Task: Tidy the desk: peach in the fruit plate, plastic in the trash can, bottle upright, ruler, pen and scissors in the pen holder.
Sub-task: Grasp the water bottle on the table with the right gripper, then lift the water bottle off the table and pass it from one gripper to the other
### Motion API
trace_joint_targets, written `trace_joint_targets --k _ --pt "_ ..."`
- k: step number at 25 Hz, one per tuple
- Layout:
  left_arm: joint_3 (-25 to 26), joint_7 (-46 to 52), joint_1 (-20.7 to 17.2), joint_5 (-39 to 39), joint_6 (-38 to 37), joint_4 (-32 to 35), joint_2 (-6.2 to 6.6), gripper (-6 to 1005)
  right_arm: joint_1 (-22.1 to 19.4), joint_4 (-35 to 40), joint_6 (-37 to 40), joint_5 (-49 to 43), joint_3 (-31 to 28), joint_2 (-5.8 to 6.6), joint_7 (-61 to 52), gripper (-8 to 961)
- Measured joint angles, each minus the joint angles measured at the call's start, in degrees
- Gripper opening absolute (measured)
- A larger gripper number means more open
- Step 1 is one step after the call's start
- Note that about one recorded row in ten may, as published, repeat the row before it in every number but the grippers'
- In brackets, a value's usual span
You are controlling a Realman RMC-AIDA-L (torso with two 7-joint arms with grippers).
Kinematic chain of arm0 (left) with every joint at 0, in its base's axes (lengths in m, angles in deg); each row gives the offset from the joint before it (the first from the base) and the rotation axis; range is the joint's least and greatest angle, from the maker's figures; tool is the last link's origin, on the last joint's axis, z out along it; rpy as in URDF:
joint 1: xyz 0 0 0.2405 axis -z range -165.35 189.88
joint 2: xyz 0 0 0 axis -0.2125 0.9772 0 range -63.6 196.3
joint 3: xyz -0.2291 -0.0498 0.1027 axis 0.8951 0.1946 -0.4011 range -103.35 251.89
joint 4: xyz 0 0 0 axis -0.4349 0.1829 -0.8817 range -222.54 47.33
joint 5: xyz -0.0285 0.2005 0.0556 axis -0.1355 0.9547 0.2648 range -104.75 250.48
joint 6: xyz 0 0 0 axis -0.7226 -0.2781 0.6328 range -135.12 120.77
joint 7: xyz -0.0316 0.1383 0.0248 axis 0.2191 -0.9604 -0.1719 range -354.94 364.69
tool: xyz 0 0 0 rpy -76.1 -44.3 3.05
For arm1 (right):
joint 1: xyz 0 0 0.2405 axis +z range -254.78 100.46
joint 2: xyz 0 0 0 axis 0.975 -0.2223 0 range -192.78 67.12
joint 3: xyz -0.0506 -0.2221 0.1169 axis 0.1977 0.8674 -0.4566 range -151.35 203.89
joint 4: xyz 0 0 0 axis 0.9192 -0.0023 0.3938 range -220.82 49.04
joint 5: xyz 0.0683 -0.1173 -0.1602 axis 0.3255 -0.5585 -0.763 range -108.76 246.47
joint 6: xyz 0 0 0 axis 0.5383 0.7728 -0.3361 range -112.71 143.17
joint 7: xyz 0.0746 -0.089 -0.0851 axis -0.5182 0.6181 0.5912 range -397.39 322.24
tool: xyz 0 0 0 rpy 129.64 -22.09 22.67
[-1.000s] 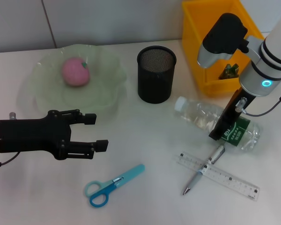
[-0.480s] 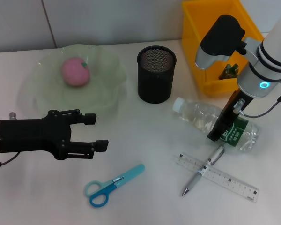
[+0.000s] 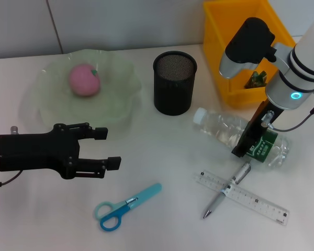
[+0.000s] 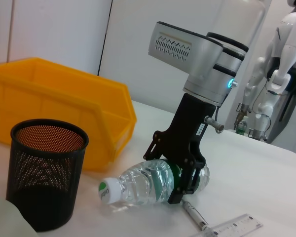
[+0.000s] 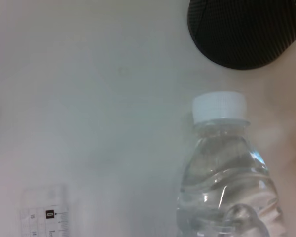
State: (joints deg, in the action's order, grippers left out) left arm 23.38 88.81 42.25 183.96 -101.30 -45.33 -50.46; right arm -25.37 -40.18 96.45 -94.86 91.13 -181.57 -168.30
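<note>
The clear bottle (image 3: pixel 225 130) lies on its side, white cap toward the pen holder (image 3: pixel 175 89). My right gripper (image 3: pixel 254 144) straddles its green-labelled middle, fingers pressed on both sides, as the left wrist view shows (image 4: pixel 175 165). The pink peach (image 3: pixel 85 80) rests in the pale green fruit plate (image 3: pixel 120 104). A green scrap, probably the plastic (image 3: pixel 256 78), lies in the yellow trash can (image 3: pixel 225 52). The pen (image 3: pixel 227 188) lies across the ruler (image 3: pixel 251 198). Blue scissors (image 3: pixel 126 206) lie near the front. My left gripper (image 3: pixel 105 148) hovers open at the left, holding nothing.
The right wrist view shows the bottle cap (image 5: pixel 219 107) close to the pen holder's base (image 5: pixel 246 29), and a ruler end (image 5: pixel 44 217). The yellow bin stands right behind the right arm. A wall closes off the table's far edge.
The right gripper has stayed practically in place, and so has the bottle. The left arm has not moved.
</note>
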Motion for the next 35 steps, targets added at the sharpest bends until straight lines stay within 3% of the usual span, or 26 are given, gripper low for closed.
trace_joint_targets --k 10,20,27,31,35 --pt "0.0 0.0 -0.1 0.0 -0.1 0.0 0.04 853 -0.7 3.5 1.4 0.5 -0.7 -0.06 0.0 769" --pt "0.8 0.0 -0.1 0.0 -0.1 0.0 -0.19 853 -5.4 16.6 7.3 5.8 -0.5 -0.15 1.7 769" --pt "2.2 -0.1 -0.2 -1.7 -0.3 -0.3 -0.33 853 -11.3 26.2 9.8 16.4 -0.9 -0.01 6.7 769" --pt "2.5 -0.1 -0.7 -3.9 -0.5 -0.6 -0.49 853 -14.5 29.1 8.8 22.3 -2.0 -0.06 9.6 769" --pt "2.5 -0.1 -1.5 -7.8 -0.8 -0.6 -0.97 853 -18.0 28.7 6.9 33.7 -6.5 -0.11 16.8 769"
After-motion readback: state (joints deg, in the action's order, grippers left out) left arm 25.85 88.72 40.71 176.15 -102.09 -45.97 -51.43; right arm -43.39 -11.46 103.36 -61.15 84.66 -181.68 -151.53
